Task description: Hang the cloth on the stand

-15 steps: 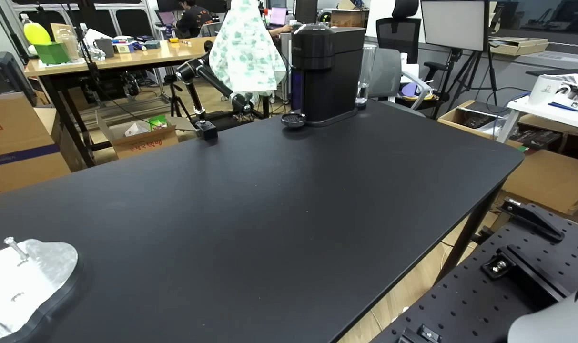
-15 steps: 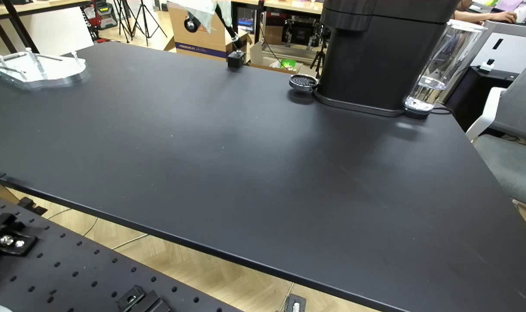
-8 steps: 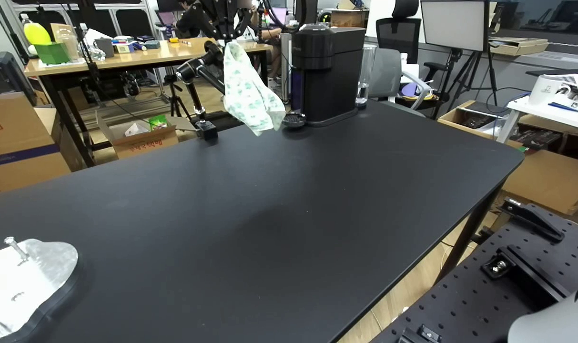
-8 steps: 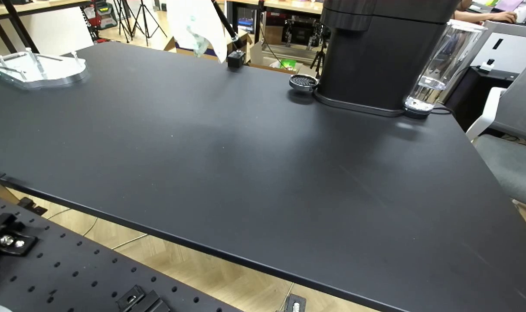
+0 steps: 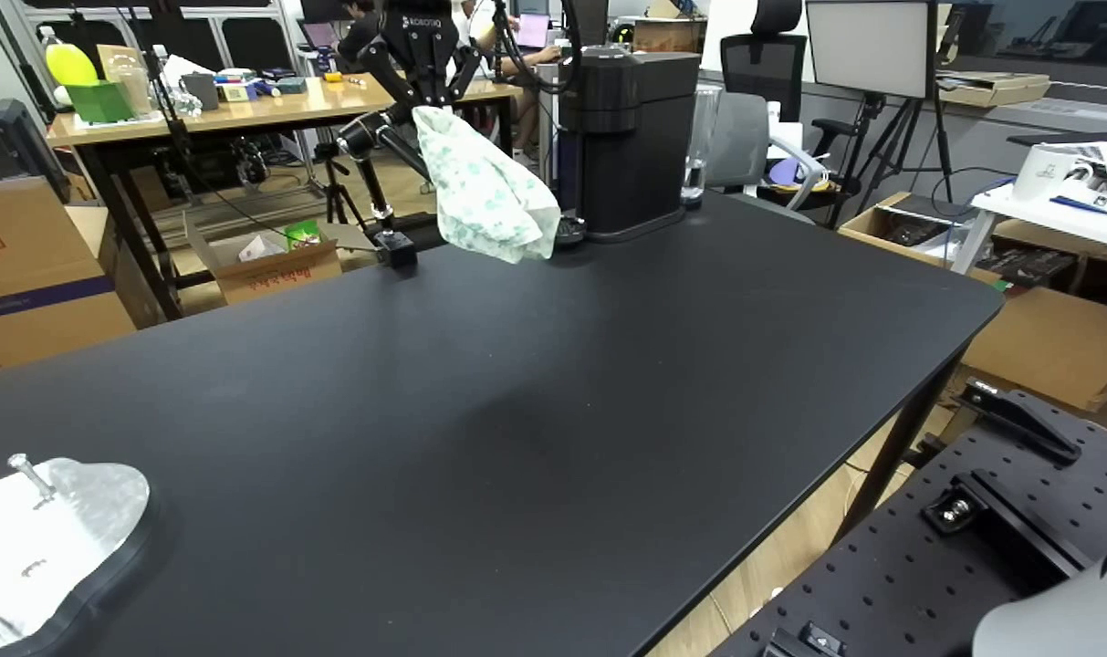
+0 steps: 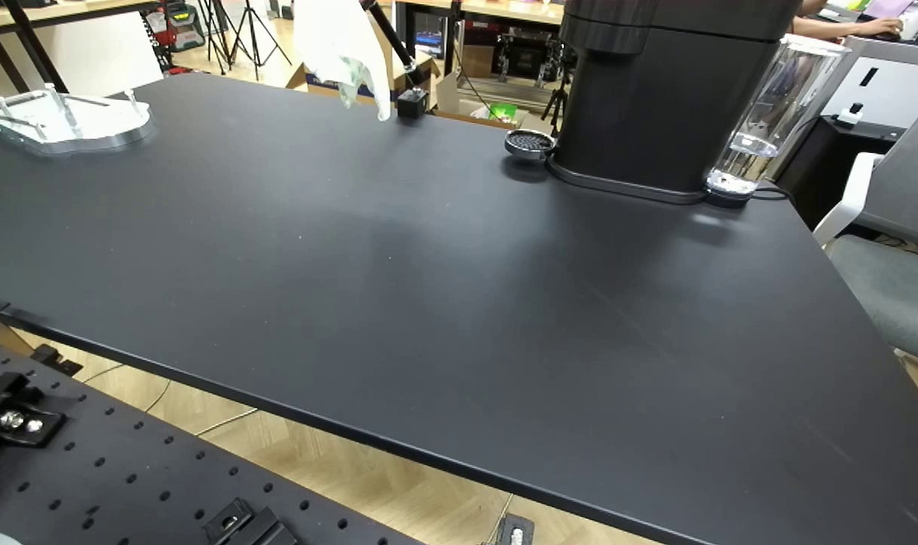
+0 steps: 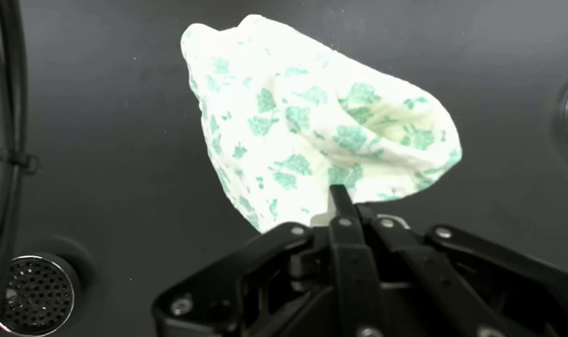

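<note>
Cloth [image 5: 494, 193] | pinched in tool [image 5: 432, 102], hanging above table [image 5: 608, 365] | tool black, no marking visible | red print [image 5: 292, 276] on open carton [image 5: 239, 288]: illegible

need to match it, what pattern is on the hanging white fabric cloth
Green leafy clusters, scattered over the white fabric cloth, clearest in the wrist view.

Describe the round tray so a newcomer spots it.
On the black table, find the tall black machine in an exterior view. Low beside its foot is a small round tray. Its dark, holed top and shiny rim set it apart from the smooth machine and clear container.
</note>
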### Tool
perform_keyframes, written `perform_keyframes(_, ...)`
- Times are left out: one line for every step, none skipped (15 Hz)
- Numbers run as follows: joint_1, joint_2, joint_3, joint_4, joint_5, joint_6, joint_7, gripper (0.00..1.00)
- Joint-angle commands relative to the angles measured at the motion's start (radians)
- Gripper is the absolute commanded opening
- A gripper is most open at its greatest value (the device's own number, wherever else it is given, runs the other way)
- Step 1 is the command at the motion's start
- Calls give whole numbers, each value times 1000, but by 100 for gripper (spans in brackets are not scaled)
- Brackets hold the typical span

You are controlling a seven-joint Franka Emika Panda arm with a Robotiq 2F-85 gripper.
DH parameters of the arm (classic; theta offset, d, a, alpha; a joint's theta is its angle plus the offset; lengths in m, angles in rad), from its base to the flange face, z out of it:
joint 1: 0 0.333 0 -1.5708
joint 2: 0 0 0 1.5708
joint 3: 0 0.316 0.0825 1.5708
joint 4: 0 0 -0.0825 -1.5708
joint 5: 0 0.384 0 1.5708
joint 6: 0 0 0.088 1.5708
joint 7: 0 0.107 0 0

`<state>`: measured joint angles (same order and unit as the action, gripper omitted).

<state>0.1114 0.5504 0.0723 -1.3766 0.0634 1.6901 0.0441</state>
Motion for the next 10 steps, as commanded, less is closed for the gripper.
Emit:
perform_keyframes(3, -13, -2, -11, -3, -5, 12, 34)
perform_keyframes(4, -13, -3, -12, -6, -1, 13, 40)
perform_keyframes(4, -14, -3, -12, -8, 2, 13, 48)
perform_keyframes(5, -14, -4, -13, -11, 8, 13, 54)
perform_keyframes(6, -14, -5, -14, -14, 13, 13, 60)
perform_keyframes(7, -15, -6, -15, -18, 23, 14, 68)
perform_keyframes(7, -15, -6, -16, -20, 31, 13, 74)
perform_keyframes(8, -16, -7, -18, -24, 47, 11, 82)
perform_keyframes(8, -16, -7, -19, -26, 58, 9, 88)
perform_keyframes(9, -16, -7, -22, -31, 74, 4, 94)
